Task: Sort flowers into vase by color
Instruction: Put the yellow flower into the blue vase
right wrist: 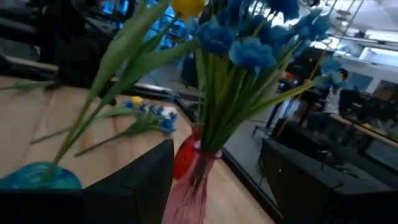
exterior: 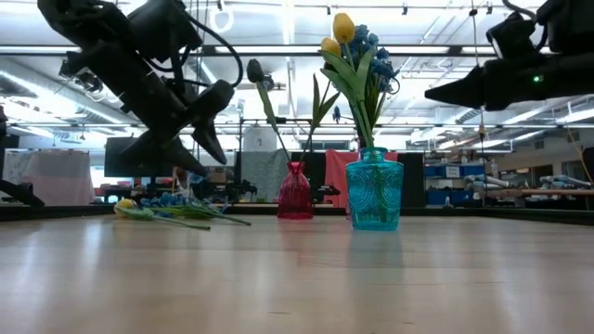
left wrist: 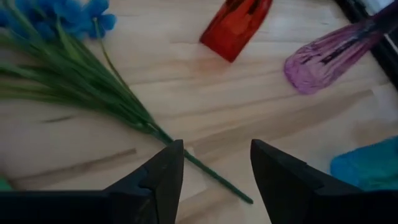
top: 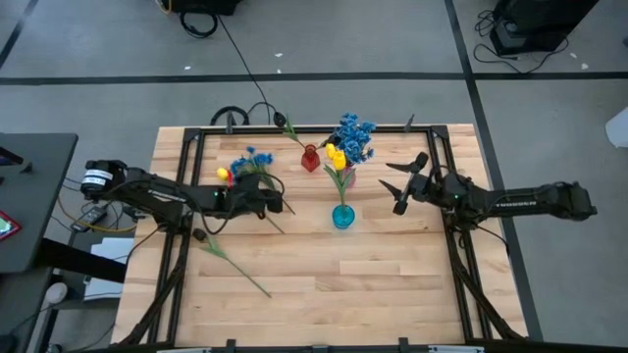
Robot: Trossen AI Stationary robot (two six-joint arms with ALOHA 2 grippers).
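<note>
I cannot read any text, label, brand, number or sign in these pictures. On the right arm (top: 520, 204), at the right side of the high view, I see a small pale marking, but it is too small for me to read. In the low view, the room behind the table has some screens and boards, and none of them shows letters that I can make out. In both wrist views I find no writing at all.
</note>
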